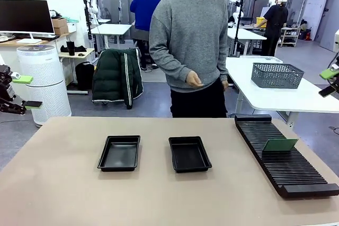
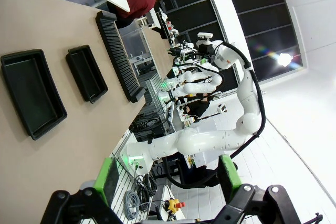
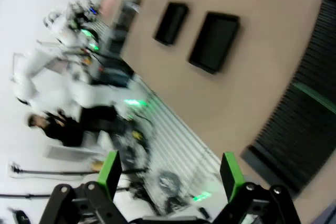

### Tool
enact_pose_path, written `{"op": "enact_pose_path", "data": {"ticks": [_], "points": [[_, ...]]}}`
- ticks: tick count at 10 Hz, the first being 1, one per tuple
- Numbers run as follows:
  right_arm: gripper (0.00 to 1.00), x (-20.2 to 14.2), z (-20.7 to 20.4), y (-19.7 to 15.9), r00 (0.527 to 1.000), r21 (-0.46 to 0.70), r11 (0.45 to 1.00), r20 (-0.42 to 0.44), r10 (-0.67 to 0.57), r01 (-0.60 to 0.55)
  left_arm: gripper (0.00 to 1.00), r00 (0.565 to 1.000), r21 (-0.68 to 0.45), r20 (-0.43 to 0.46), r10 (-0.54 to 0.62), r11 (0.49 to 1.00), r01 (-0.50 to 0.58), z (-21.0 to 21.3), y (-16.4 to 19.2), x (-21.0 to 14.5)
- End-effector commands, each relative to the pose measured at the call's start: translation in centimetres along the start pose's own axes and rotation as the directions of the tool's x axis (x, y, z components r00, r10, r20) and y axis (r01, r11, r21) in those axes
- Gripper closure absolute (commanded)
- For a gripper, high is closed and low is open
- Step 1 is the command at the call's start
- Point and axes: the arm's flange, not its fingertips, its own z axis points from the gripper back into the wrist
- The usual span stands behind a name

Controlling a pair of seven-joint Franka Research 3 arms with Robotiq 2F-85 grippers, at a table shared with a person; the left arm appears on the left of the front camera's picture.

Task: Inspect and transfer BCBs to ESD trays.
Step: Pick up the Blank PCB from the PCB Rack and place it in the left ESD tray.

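Two black ESD trays lie side by side mid-table, the left tray (image 1: 119, 152) and the right tray (image 1: 189, 153), both with nothing in them. One green BCB (image 1: 280, 144) stands on edge in the long black slotted rack (image 1: 283, 154) at the right. My left gripper (image 1: 22, 91) hangs open at the far left, off the table edge. At the far right edge my right gripper (image 1: 329, 81) is open too. The left wrist view shows both trays (image 2: 31, 92) (image 2: 86, 72) and the rack (image 2: 118, 53) far off beyond the open fingers (image 2: 109, 176). In the blurred right wrist view, trays (image 3: 213, 41) and BCB (image 3: 315, 96) appear.
A person in a grey sweater (image 1: 189, 35) stands at the far side of the table, hands near the waist. Behind at the right, a grey mesh basket (image 1: 277, 74) sits on a white table. A white cylindrical air purifier (image 1: 42, 83) stands at the left.
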Motion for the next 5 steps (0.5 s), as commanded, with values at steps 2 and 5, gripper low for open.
{"op": "enact_pose_path", "data": {"ticks": [2,5], "points": [[0.00,0.8,-0.8,-0.5,0.936,-0.182,0.929,-0.205,0.286,-0.323,0.00,1.000,-0.007,0.004,0.001,1.000,-0.001,0.0,0.0,-0.2],[0.00,1.9,-2.1,1.0,0.771,-0.247,0.764,-0.443,0.458,-0.596,0.00,1.000,-0.007,0.004,0.001,1.000,-0.001,0.0,0.0,-0.2]]}}
